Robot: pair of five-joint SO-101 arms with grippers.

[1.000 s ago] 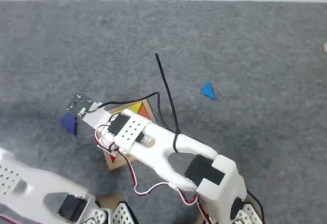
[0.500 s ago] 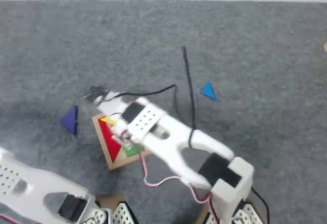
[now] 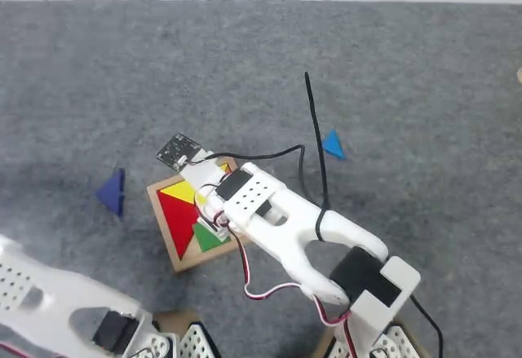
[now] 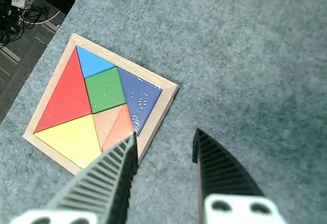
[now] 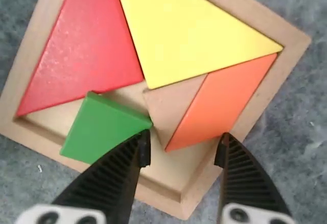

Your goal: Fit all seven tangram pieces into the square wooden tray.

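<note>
The square wooden tray (image 3: 180, 259) lies on the grey carpet below my right arm. In the right wrist view the tray (image 5: 294, 43) holds a red triangle (image 5: 82, 55), a yellow triangle (image 5: 189, 30), an orange piece (image 5: 225, 99) and a green square (image 5: 102, 129) lying askew. My right gripper (image 5: 184, 145) hovers open just over the green square and the orange piece. A dark blue triangle (image 3: 112, 192) and a small light blue triangle (image 3: 332, 144) lie loose on the carpet. My left gripper (image 4: 164, 142) stands open above the carpet beside a tray (image 4: 166, 99) filled with coloured pieces.
The left arm's white body (image 3: 49, 309) sits at the lower left corner. A black cable (image 3: 314, 130) rises from the right arm. In the left wrist view the carpet ends at a dark floor (image 4: 30, 9) close behind the filled tray.
The right arm has swung rightwards off the tray's left half, uncovering the red, yellow and green pieces. The left arm has not moved.
</note>
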